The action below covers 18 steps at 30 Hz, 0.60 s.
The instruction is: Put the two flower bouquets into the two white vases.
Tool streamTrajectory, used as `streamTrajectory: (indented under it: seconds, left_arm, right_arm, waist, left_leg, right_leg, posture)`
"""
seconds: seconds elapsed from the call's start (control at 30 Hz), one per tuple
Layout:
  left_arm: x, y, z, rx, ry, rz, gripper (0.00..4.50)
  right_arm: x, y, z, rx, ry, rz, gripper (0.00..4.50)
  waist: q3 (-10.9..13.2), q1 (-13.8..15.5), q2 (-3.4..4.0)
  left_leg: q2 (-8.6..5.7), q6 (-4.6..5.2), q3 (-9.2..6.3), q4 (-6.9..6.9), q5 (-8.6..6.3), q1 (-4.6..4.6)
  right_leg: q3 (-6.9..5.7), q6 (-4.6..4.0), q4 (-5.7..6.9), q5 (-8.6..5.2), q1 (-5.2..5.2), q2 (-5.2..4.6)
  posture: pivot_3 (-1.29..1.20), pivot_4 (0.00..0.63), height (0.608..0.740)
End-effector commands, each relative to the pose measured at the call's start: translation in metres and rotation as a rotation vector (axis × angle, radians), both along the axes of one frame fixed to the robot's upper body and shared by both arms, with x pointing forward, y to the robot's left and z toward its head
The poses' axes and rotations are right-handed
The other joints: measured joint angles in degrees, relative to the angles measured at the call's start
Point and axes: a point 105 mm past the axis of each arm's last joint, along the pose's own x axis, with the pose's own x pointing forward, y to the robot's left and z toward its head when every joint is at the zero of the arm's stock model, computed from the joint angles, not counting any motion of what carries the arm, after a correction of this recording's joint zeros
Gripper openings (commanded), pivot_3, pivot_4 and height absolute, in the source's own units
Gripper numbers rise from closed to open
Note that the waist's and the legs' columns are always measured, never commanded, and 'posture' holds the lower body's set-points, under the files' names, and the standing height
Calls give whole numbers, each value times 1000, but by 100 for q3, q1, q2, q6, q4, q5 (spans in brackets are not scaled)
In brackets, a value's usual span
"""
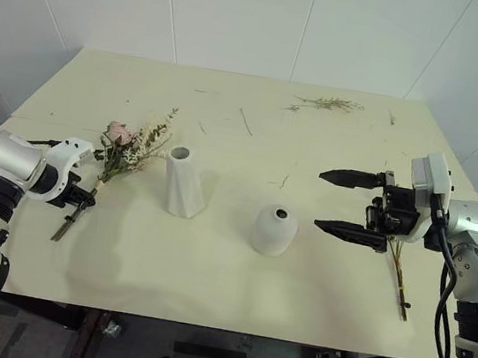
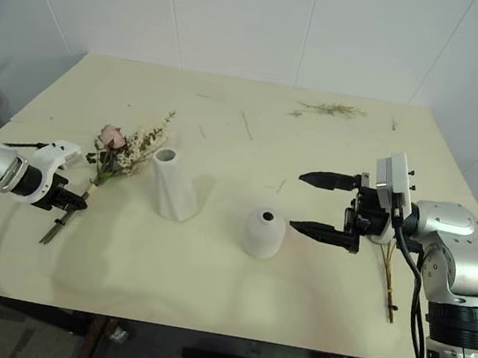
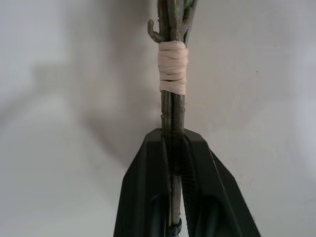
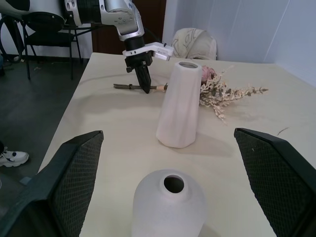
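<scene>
The rose bouquet (image 1: 128, 146) lies on the table's left side, blooms pointing toward the tall white vase (image 1: 185, 180). My left gripper (image 1: 83, 195) is shut on its bound stems (image 3: 173, 113), just below the pale tape wrap. The short round vase (image 1: 274, 230) stands right of the tall one, its small hole facing up. My right gripper (image 1: 322, 200) hovers open to the right of the short vase, fingers pointing left, with nothing between them. The thin bouquet of brown stems (image 1: 399, 277) lies on the table under my right arm, partly hidden by it.
Loose dried twig scraps (image 1: 325, 103) lie at the far right of the cream table (image 1: 205, 290), with a few more stray bits near the middle. A dark chair (image 4: 44, 24) stands beyond the table's left end.
</scene>
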Motion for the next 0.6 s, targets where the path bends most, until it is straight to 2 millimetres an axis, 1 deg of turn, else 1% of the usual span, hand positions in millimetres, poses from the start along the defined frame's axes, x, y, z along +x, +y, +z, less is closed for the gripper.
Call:
streamTrajectory:
  seconds: [0.03, 0.07, 0.17, 0.2, 0.23, 0.27, 0.3, 0.33, 0.37, 0.4, 0.5, 0.57, 0.6]
  left_arm:
    - [1, 16, 6, -30, -60, 75, 52]
    - [1, 18, 6, -38, -70, 91, 52]
    - [12, 14, 22, -153, -217, 98, 52]
    - [20, 9, 34, -188, -326, 47, 52]
    - [24, 6, 42, -204, -400, 12, 52]
    - [29, -2, 60, -258, -533, -48, 52]
    - [32, -7, 83, -322, -709, -87, 52]
    - [31, -8, 107, -374, -889, -113, 52]
    - [23, -13, 129, -434, -1050, -165, 52]
    - [15, -17, 143, -484, -1152, -201, 52]
    - [-7, -35, 174, -654, -1327, -312, 52]
    - [-18, -45, 184, -714, -1381, -393, 52]
    - [-25, -55, 192, -758, -1399, -456, 52]
  right_arm:
    - [-6, -3, 12, 22, -58, -4, 4500]
    - [-5, -3, 12, 22, -57, -6, 4500]
    - [-4, -4, 12, 21, -57, -18, 4500]
    - [-4, -5, 12, 19, -57, -22, 4500]
    - [-3, -5, 12, 19, -58, -24, 4500]
    - [-3, -5, 11, 19, -58, -29, 4500]
    - [-2, -6, 11, 19, -57, -33, 4500]
    - [-1, -6, 11, 19, -57, -37, 4500]
    - [0, -6, 10, 20, -56, -42, 4500]
    - [0, -6, 10, 21, -56, -45, 4500]
    - [2, -5, 11, 29, -57, -57, 4500]
    - [3, -5, 11, 32, -58, -62, 4500]
    - [3, -4, 11, 34, -59, -66, 4500]
  waist:
    - [0, -4, 0]
    - [0, -5, 0]
    - [0, 2, 0]
    - [0, 6, -1]
    - [0, 8, -1]
    - [0, 13, -1]
    - [0, 24, -2]
    - [-1, 36, -2]
    - [-2, 60, -4]
    - [-2, 75, -9]
    - [-5, 73, -13]
    - [-5, 76, -13]
    - [-5, 85, -13]
  left_leg:
    - [0, 0, 0, 2, 0, 0]
    - [0, 0, 0, 3, 0, 1]
    - [0, 0, 0, 11, 0, 1]
    - [0, 0, -1, 12, 0, 0]
    - [0, 0, -2, 15, 0, -1]
    - [-2, -1, -1, 16, 1, 0]
    - [-2, -2, -1, 17, 1, 0]
    - [-2, -3, -2, 22, 2, -2]
    - [-2, -4, -2, 26, 1, -4]
    - [-2, -6, -3, 34, 1, -9]
    - [-1, -17, 4, 57, -6, -12]
    - [-2, -14, 4, 65, -9, -11]
    - [-2, -10, 4, 67, -11, -10]
  right_leg:
    - [0, 0, 3, 0, 0, 0]
    - [0, 0, 6, 0, 0, 0]
    - [0, 0, 13, 0, 0, -1]
    - [0, 0, 14, 0, 0, -1]
    - [-1, 0, 15, 0, 0, -1]
    - [-1, 0, 17, 0, 0, -5]
    - [-1, 0, 16, 0, 0, -6]
    - [-2, 0, 19, 0, 0, -7]
    - [-3, 1, 20, 1, 0, -9]
    - [-5, 2, 18, 2, 0, -10]
    - [-2, 3, 18, 4, 1, -10]
    - [-2, 4, 20, 4, 4, -11]
    - [-2, 4, 21, 4, 6, -10]
  posture:
    - [0, 150, 740]
    - [0, 150, 740]
    - [0, 150, 740]
    - [0, 150, 740]
    - [0, 150, 740]
    - [0, 150, 740]
    - [0, 150, 740]
    - [0, 150, 740]
    - [0, 150, 740]
    - [0, 150, 740]
    - [0, 150, 740]
    - [0, 150, 740]
    - [0, 150, 740]
